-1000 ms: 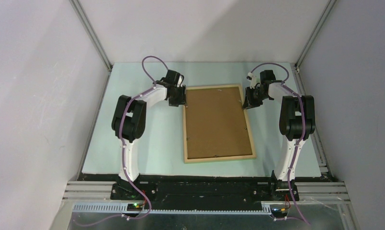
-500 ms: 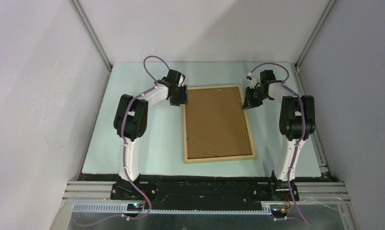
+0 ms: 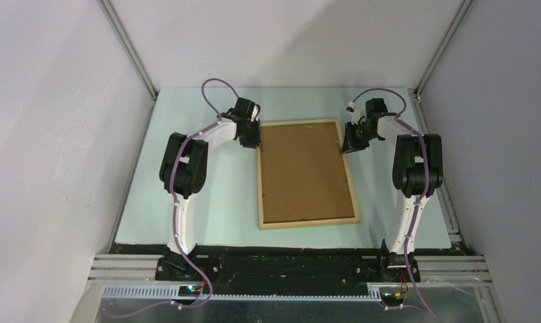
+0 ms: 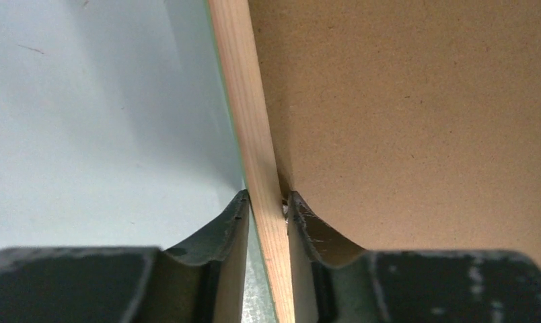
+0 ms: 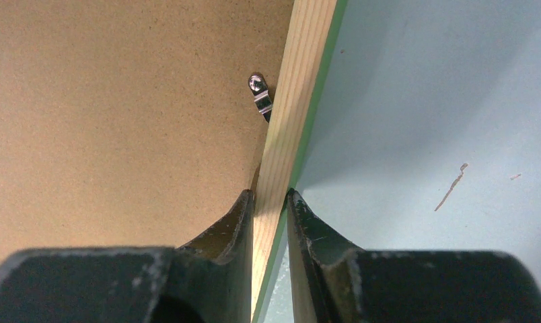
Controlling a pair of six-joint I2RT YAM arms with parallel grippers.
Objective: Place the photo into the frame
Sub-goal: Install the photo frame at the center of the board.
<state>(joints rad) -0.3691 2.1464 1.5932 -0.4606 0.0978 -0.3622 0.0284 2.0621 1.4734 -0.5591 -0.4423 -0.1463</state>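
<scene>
– Left wrist view shows you what's new: your left gripper [image 4: 268, 219] has drawn its jaws in over the last moment. Both fingers [image 4: 235, 215] now press the pale natural-wood rail of the thin rectangular picture frame [image 4: 249, 101], which runs between them.
– Gripped, or only bracketed?
– Gripped, as far as you can see; no gap shows on either side of the rail. The jaws stand apart only by the rail's width. Your right gripper [image 5: 269, 208] has the opposite rail clamped between its jaws in the same way, just as it did a second ago.
– Which means?
– You now hold the frame on both long sides, so I'd judge it ready to be lifted or turned. It lies back-up on the pale green table [image 3: 207, 195], between your two grippers.
– And the photo?
– You can't see it in any view. The brown fibreboard backing board [image 3: 301, 171] fills the frame's opening, inward of both sets of jaws. A small metal turn clip [image 5: 259, 94] sits just ahead of the right jaws, against the rail. Whether the print lies beneath that board can't be told.
</scene>
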